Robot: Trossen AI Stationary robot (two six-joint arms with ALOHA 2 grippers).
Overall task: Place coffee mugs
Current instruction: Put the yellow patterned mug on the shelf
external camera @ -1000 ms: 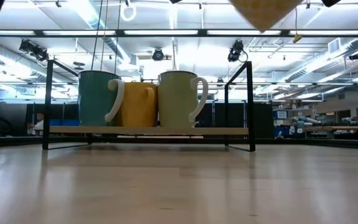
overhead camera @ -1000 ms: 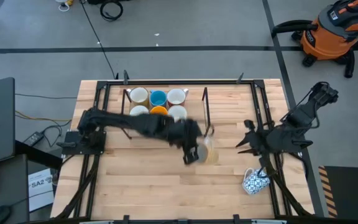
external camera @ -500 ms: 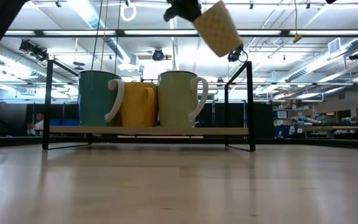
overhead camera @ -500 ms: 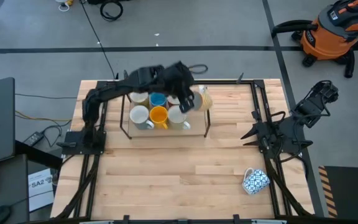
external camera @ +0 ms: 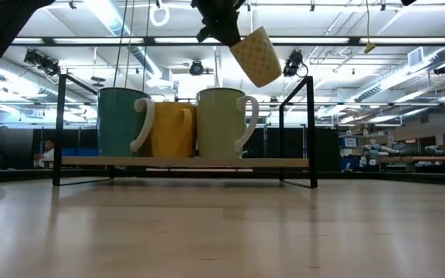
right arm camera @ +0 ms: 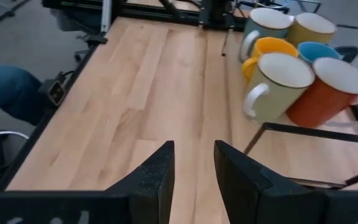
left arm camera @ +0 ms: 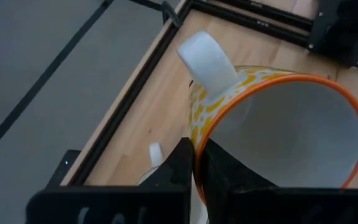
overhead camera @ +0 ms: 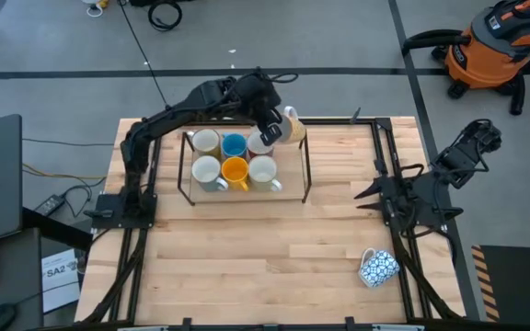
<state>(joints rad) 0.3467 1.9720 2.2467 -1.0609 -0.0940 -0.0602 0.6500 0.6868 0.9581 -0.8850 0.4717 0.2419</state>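
Note:
A yellow-and-white patterned mug with an orange rim hangs in my left gripper over the far right corner of the black wire rack. In the low view this mug is tilted, above the mugs in the rack. Several mugs stand on the rack's board: white ones, a blue one and an orange-yellow one. A blue-and-white patterned mug lies on the table near my right arm. My right gripper is open, right of the rack, holding nothing. My left gripper pinches the patterned mug's wall at the rim beside the white handle, one finger inside the mug and one outside. It comes slanting from above and from the table's left. The mug is lifted clear, tilted, its bottom toward the right.
The rack's black frame posts rise around the mugs. In the right wrist view an orange-red mug and a cream mug show in the rack, with bare wood toward the near edge. A person's blue trouser leg shows beyond the table's edge.
My left gripper has carried the patterned mug from over the table's middle toward the far edge, past the rack's right side, to over the rack's far right corner. In the last half second the mug came lower and a little leftward. The mugs in the rack stayed put.

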